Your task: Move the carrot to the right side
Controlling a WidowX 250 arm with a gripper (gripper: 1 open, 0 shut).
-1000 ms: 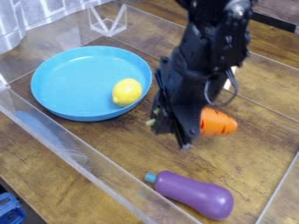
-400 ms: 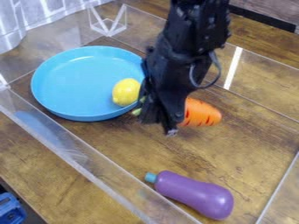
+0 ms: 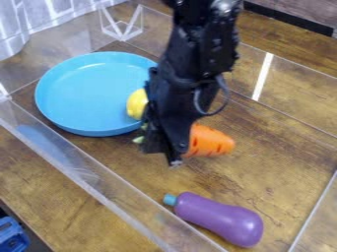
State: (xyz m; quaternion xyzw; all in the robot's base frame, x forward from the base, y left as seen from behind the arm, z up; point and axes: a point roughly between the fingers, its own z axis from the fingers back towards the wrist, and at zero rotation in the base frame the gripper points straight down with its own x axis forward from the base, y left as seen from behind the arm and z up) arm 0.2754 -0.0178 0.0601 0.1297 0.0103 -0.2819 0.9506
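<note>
The small orange carrot (image 3: 211,142) lies sideways near the middle of the wooden table, just right of the blue plate (image 3: 73,94). Its orange body sticks out to the right of the black arm, and a bit of light green top peeks out on the arm's left side. My gripper (image 3: 168,156) points steeply down over the carrot's leafy end, and its fingers look closed there. The arm hides the exact grip. The carrot has been travelling with the fingers.
A yellow lemon (image 3: 136,103) sits on the plate's right rim, partly behind the arm. A purple eggplant (image 3: 218,219) lies at the front right. Clear plastic walls (image 3: 79,177) border the work area along the front left and the back.
The arm has swung left and toward the front, now covering part of the lemon. The carrot has shifted left with it, closer to the plate's edge.
</note>
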